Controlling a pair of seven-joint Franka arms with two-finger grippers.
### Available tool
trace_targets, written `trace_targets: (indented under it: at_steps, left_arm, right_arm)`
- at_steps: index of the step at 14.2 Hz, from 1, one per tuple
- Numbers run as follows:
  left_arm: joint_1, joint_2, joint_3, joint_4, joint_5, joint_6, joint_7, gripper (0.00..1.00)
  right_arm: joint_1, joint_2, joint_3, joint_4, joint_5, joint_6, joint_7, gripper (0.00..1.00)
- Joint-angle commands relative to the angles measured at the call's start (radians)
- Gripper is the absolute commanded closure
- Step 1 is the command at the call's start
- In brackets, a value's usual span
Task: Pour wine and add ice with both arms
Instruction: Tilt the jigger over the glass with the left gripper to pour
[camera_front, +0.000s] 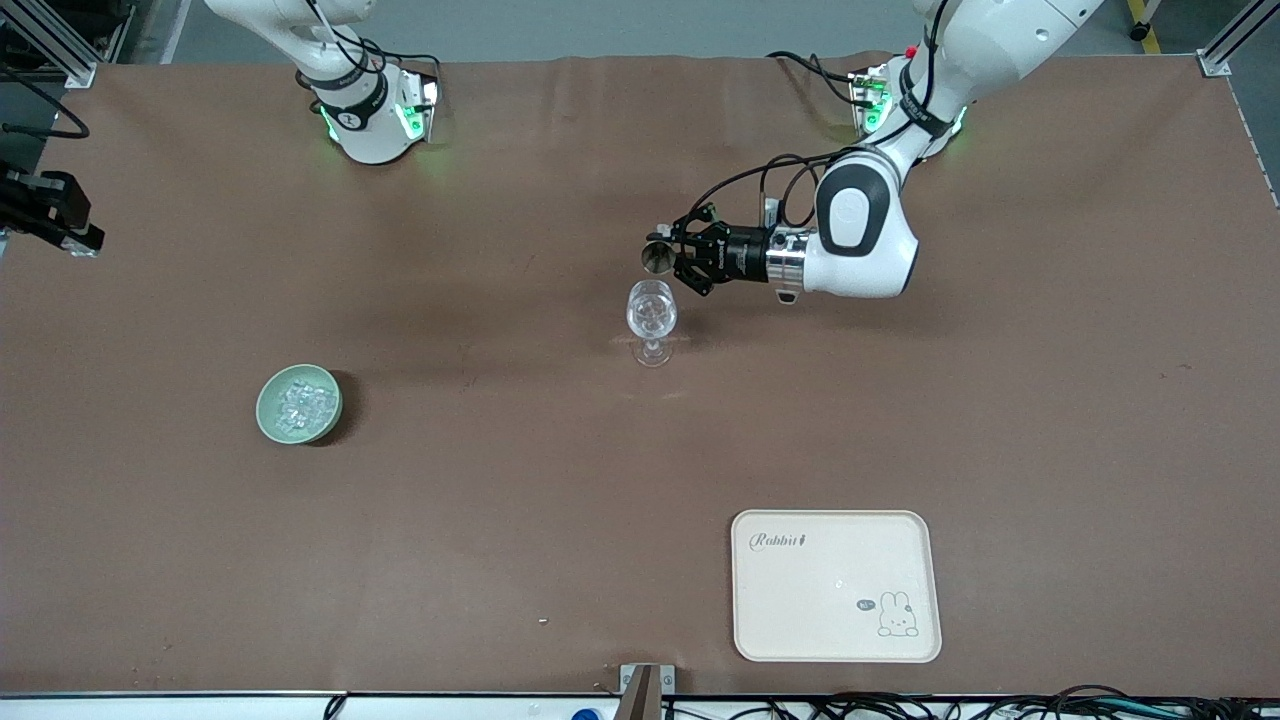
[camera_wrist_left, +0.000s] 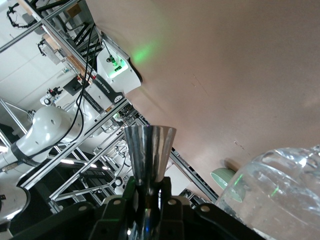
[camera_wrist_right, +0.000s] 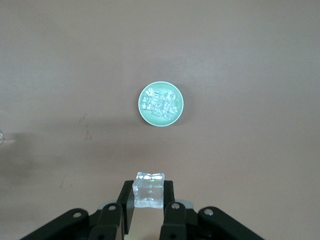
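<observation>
Brown table (camera_front: 500, 520) before you, your left tool (camera_front: 668, 258) clamped on a tipped steel jigger (camera_front: 655, 257) over the wine glass (camera_front: 651, 318), your right tool (camera_wrist_right: 148, 210) clamped on one ice cube (camera_wrist_right: 148, 189) high above the green bowl (camera_front: 272, 420) of ice (camera_front: 300, 403).

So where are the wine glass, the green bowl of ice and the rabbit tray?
wine glass (camera_front: 651, 310): front view, on its clear bowl.
green bowl (camera_front: 268, 412): front view, on its pale rim.
rabbit tray (camera_front: 800, 600): front view, on a bare patch of its cream surface.
</observation>
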Motion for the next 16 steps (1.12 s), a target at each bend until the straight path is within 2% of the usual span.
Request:
trace_targets:
  at_steps: [1, 16]
  left_arm:
    - [-0.002, -0.005, -0.009, -0.002, -0.022, 0.017, -0.034, 1.0]
    - [-0.003, 0.03, -0.009, 0.008, -0.024, 0.015, -0.158, 0.99]
  right_arm:
    - [0.005, -0.012, -0.011, 0.032, -0.015, -0.001, -0.015, 0.97]
    - [0.028, -0.014, -0.005, -0.032, -0.011, -0.036, 0.0, 0.97]
